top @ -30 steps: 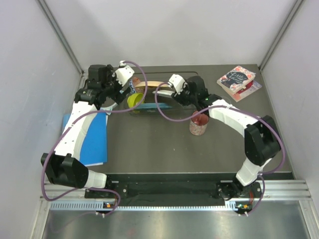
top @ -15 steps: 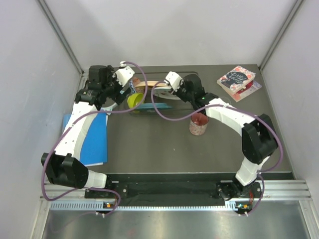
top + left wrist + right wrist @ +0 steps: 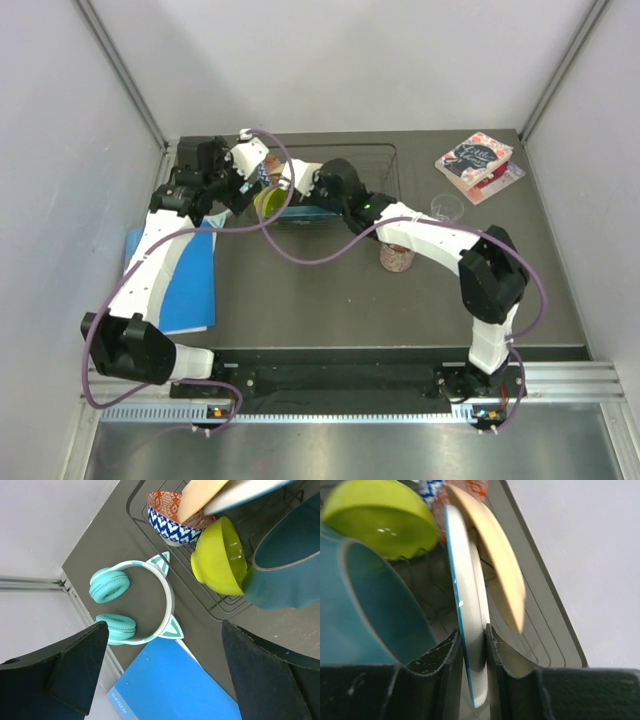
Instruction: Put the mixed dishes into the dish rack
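**A:** Far edge of the counter, left of centre: dish rack (image 3: 226, 601). Right hand (image 3: 472, 645) is clamped on the rim of the white blue-rimmed plate (image 3: 467, 595), and the plate stands on edge.

**B:** Which slot?

**A:** Between the cream plate (image 3: 495, 555) and the teal bowl (image 3: 365, 610). The cream one tilts close to it; can't tell if they touch. I'd lower straight down, keep it vertical, and let go only once the rim sits between prongs. Sideways drift would likely knock the cream plate.

**B:** Left hand?

**A:** Left hand (image 3: 164, 625) is spread wide with nothing in it. It's above the teal cat-ear headphones (image 3: 135, 605) and blue folder (image 3: 170, 685), by the left edge.

**B:** What do the wrist views add?

**A:** Right wrist shows the grip and the plate gaps; overhead, the arm hides both. Left wrist shows the yellow-green bowl (image 3: 220, 560) and red-blue patterned bowl (image 3: 170, 517) in the rack. Only overhead shows the pink mug (image 3: 398, 255), on the counter near the rack's right end, not yet loaded.
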You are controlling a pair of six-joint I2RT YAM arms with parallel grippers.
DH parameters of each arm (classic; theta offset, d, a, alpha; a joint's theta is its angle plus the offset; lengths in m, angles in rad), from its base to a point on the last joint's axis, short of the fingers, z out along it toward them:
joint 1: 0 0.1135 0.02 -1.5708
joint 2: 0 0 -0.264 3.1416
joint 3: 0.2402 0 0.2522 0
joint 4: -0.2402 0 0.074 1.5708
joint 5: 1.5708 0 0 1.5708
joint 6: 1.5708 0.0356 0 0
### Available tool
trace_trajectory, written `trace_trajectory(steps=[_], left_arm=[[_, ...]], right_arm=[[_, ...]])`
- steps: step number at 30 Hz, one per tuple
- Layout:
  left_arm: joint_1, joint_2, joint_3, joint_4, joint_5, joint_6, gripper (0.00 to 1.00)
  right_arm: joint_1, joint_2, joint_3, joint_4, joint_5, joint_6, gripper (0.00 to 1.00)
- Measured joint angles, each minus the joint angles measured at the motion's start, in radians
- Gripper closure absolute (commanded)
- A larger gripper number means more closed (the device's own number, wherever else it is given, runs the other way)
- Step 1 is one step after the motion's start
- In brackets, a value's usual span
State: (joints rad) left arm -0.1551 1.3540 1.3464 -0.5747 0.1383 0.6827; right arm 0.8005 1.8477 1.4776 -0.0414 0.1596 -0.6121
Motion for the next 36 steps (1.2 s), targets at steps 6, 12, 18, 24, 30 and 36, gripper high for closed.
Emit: trace_trajectory(steps=[6, 12, 18, 24, 30, 36], left_arm=[[0.010, -0.019, -0.029, 0.014, 0.000, 0.003, 0.01], [0.013, -0.029, -0.039, 0.027, 0.000, 0.009, 0.01], [0.034, -0.039, -0.042, 0.045, -0.023, 0.016, 0.01], [0.046, -0.043, -0.042, 0.054, -0.051, 0.020, 0.01], [0.060, -0.043, -0.042, 0.061, -0.079, 0.025, 0.01], [0.063, -0.066, -0.042, 0.078, -0.084, 0.027, 0.01]], right_arm=[[0.043, 0.062, 0.069, -0.011, 0.012, -0.047, 0.81], [0.053, 0.103, 0.133, -0.042, 0.016, -0.075, 0.81], [0.060, 0.158, 0.222, -0.071, 0.012, -0.104, 0.81], [0.064, 0.196, 0.282, -0.088, 0.003, -0.109, 0.71], [0.096, 0.236, 0.310, -0.071, -0.034, -0.055, 0.52], [0.111, 0.240, 0.312, -0.040, -0.029, -0.015, 0.44]])
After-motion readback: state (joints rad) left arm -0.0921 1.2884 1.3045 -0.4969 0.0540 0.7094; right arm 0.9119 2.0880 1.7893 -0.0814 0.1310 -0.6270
